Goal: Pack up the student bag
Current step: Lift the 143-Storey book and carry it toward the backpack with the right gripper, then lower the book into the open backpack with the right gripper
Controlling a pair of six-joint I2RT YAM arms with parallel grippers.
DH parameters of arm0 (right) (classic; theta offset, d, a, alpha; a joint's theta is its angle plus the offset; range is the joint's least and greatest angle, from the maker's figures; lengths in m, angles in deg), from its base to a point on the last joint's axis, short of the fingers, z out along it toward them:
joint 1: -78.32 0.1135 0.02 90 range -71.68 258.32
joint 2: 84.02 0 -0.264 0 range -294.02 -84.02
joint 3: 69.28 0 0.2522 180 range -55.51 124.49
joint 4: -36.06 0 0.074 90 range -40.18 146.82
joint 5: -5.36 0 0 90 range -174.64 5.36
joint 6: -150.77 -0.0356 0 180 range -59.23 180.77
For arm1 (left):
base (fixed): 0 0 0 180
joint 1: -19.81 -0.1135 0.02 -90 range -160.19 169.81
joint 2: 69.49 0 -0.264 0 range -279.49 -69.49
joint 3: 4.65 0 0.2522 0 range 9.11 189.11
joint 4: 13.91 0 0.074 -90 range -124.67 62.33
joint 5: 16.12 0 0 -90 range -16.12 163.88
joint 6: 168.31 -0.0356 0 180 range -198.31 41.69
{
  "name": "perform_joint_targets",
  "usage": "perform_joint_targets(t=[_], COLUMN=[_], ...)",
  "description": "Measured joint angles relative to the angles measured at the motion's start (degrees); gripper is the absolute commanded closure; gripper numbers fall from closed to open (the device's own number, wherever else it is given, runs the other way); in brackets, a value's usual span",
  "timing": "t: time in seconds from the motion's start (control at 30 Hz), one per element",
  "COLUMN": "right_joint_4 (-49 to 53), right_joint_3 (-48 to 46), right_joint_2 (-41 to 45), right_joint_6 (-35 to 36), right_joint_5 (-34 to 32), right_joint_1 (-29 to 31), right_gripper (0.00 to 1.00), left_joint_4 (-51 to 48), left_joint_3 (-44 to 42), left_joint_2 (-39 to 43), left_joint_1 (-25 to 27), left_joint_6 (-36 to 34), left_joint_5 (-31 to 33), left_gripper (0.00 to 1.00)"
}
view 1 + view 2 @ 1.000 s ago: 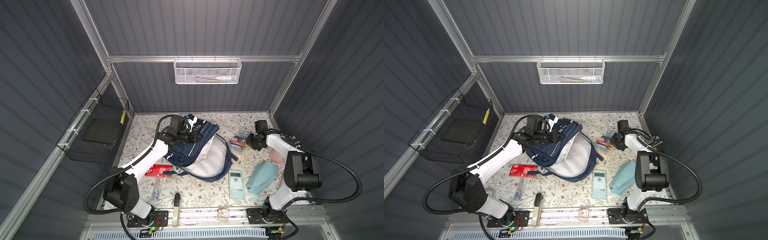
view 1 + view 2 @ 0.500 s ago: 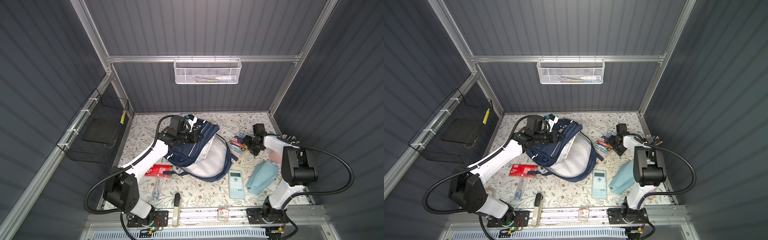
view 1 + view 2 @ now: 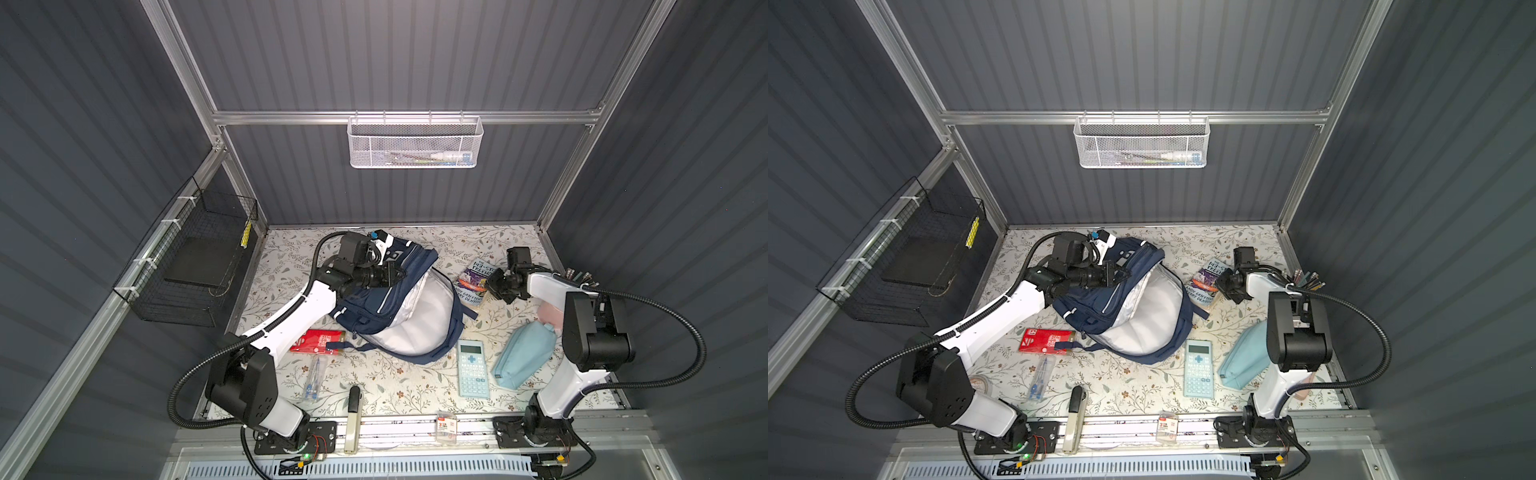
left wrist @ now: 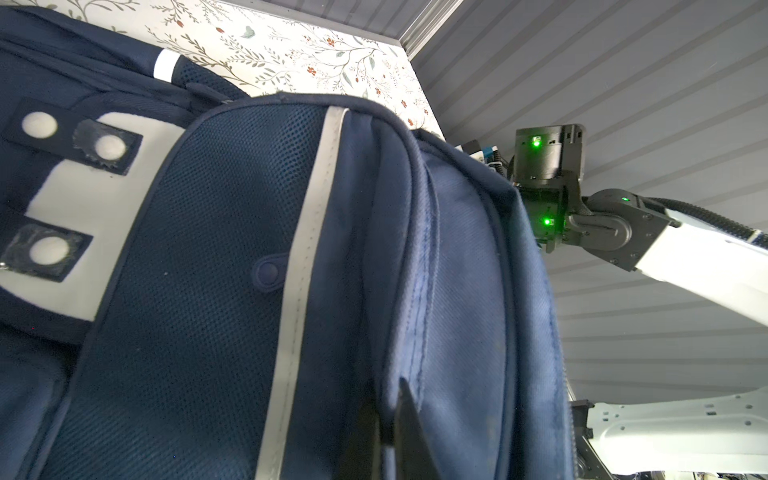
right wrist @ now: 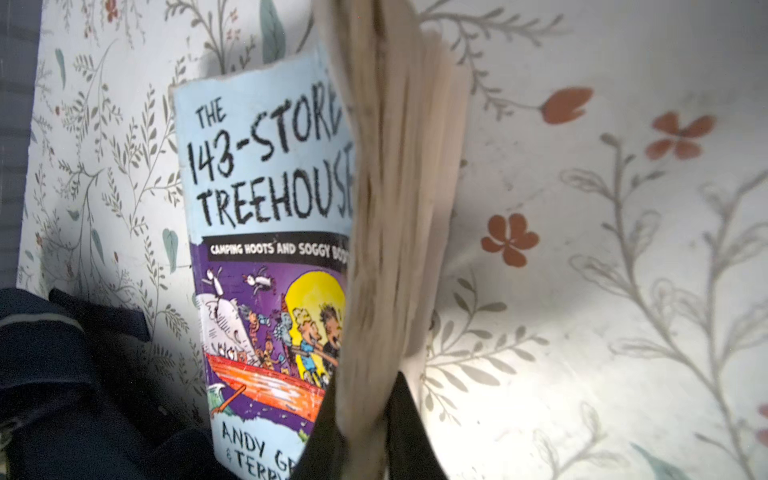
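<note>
The student bag (image 3: 374, 303) (image 3: 1096, 307), navy with white stripes, lies open at mid-table with its pale lining (image 3: 419, 320) showing. My left gripper (image 3: 397, 275) (image 3: 1124, 274) is shut on a fold of the bag's upper edge, and the left wrist view shows the jaws (image 4: 388, 415) pinching navy fabric (image 4: 208, 291). To the bag's right lies a paperback book (image 3: 473, 278) (image 3: 1203, 284) (image 5: 266, 249). My right gripper (image 3: 494, 286) (image 3: 1223, 286) (image 5: 365, 415) is shut on the book's page edge, which is raised off the table.
A pale blue calculator (image 3: 471, 368) and a light-blue pouch (image 3: 525, 357) lie at the front right. A red packet (image 3: 318, 341), a pen (image 3: 311, 378) and a stapler (image 3: 353, 409) lie at the front left. A white mesh basket (image 3: 415, 143) hangs on the back wall and a black wire basket (image 3: 195, 257) on the left wall.
My right gripper has come down to the book, opened wide and closed on its page edge. The left arm and the bag have stayed put.
</note>
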Motion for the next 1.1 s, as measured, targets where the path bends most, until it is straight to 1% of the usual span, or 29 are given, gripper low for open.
perform_joint_targets(t=[0.1,0.2,0.4,0.5,0.67,0.73,0.8,0.87,0.93,1.0,1.1], right_joint_4=[-0.4,-0.1,1.4,2.9,6.7,9.1,9.8,8.3,5.8,2.9,-2.8], right_joint_3=[-0.9,-2.2,-2.8,-1.3,-1.1,-1.3,-2.8,-6.0,-9.3,-11.8,-14.3], right_joint_2=[2.1,6.5,19.4,24.6,31.9,34.9,39.0,43.4,45.2,44.1,38.1], right_joint_6=[0.4,0.8,2.5,4.4,6.7,7.1,6.4,4.3,2.0,0.1,-2.7], right_joint_5=[0.1,0.3,0.3,0.7,3.5,3.5,3.3,4.0,4.5,4.5,4.9], right_joint_1=[0.0,0.0,0.2,0.9,2.5,4.5,7.8,12.1,16.5,20.1,23.3], right_gripper=[1.0,1.0,1.0,1.0,1.0,1.0,1.0,1.0,1.0,1.0,1.0], left_joint_4=[0.0,0.0,-0.4,-2.1,-4.5,-5.1,-4.5,-3.7,-2.8,-2.4,-2.4], left_joint_3=[0.0,0.0,0.6,3.1,7.5,9.2,9.8,9.8,9.8,9.8,10.1], left_joint_2=[0.0,0.0,0.0,-0.8,-3.4,-4.7,-5.6,-6.1,-6.4,-6.5,-6.5], left_joint_1=[0.0,0.0,-0.5,-0.8,-1.2,-1.3,-1.3,-1.4,-1.4,-1.5,-1.6], left_joint_6=[0.0,0.2,0.4,0.4,0.4,0.5,1.1,2.6,3.6,4.3,4.9], left_joint_5=[0.2,0.2,0.1,0.1,-0.1,-0.4,-0.8,-1.3,-1.6,-1.7,-2.1], left_gripper=[1.0,1.0,1.0,1.0,1.0,1.0,1.0,1.0,1.0,1.0,1.0])
